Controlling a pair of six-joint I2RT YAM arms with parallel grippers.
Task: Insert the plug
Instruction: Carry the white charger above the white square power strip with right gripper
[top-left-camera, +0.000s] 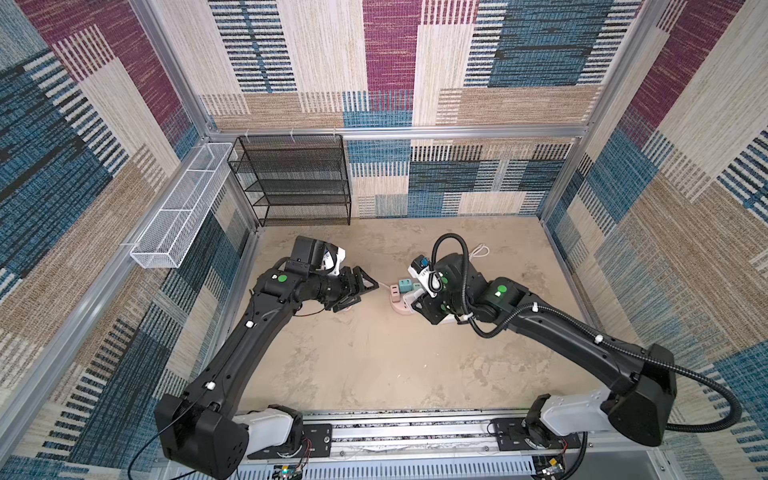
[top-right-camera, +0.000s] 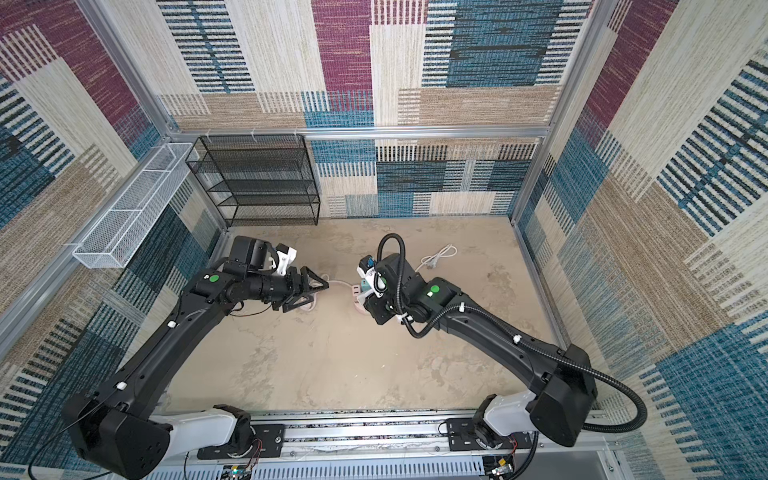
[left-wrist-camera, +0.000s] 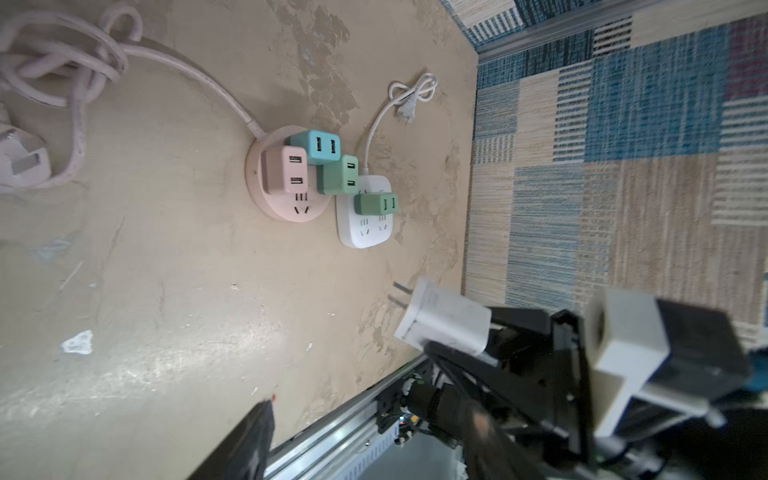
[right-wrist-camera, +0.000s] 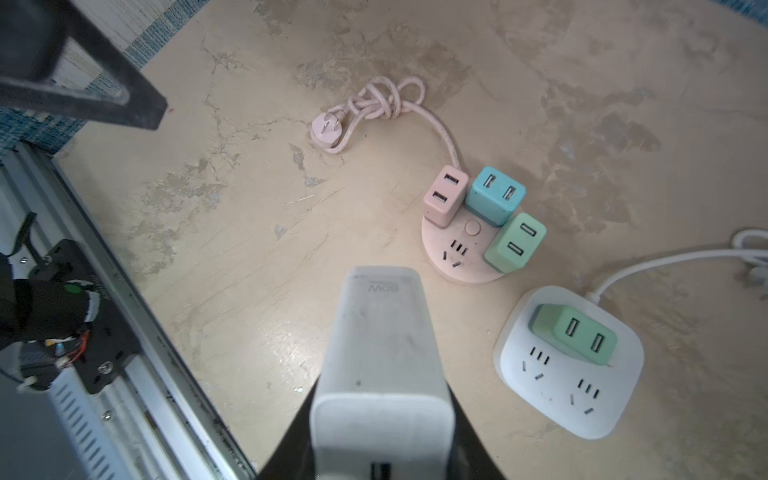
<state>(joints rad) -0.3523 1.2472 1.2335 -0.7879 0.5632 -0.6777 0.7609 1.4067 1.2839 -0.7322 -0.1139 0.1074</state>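
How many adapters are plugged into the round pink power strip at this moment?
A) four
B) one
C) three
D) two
C: in the right wrist view the round pink power strip carries a pink adapter, a blue adapter and a green adapter, and only one socket on it is free.

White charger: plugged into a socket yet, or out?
Out. The white charger sits in the right tool, both prongs bare, clear of the white strip and the pink round strip.

Left gripper (top-left-camera: 359, 294), jaws spread, hangs near the pink power strip (top-left-camera: 400, 308); right gripper (top-left-camera: 417, 305) clasps a white plug (top-left-camera: 409, 297) at its edge.
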